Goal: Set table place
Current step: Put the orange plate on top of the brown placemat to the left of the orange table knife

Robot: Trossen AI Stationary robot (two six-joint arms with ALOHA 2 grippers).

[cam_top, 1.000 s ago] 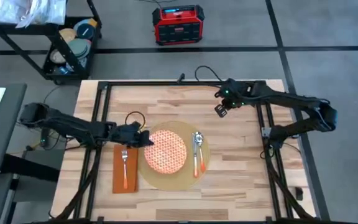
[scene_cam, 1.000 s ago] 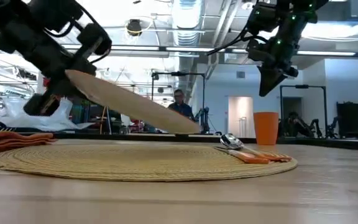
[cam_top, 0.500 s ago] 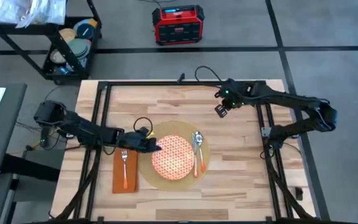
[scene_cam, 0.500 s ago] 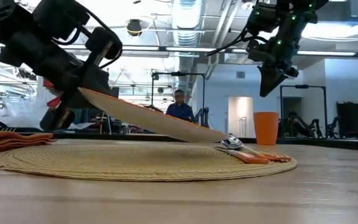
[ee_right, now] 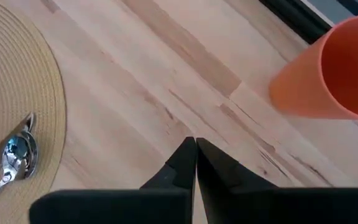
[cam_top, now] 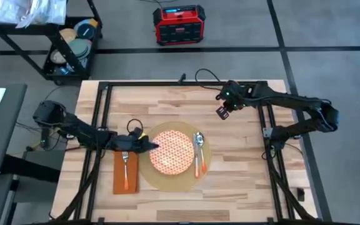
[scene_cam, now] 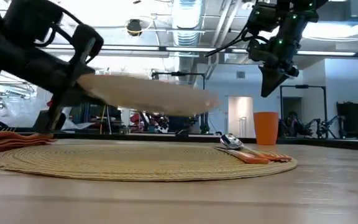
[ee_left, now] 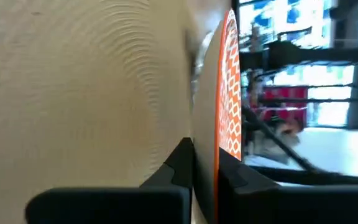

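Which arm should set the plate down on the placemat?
Left. Its end effector already grips the plate by its rim, level above the placemat. The right end effector hangs shut and empty farther off.

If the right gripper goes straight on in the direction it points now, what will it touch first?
Probably the bare table. The right gripper, fingers shut, points down at the planks between the woven placemat and the orange cup; neither seems to lie in its line, though depth is uncertain.
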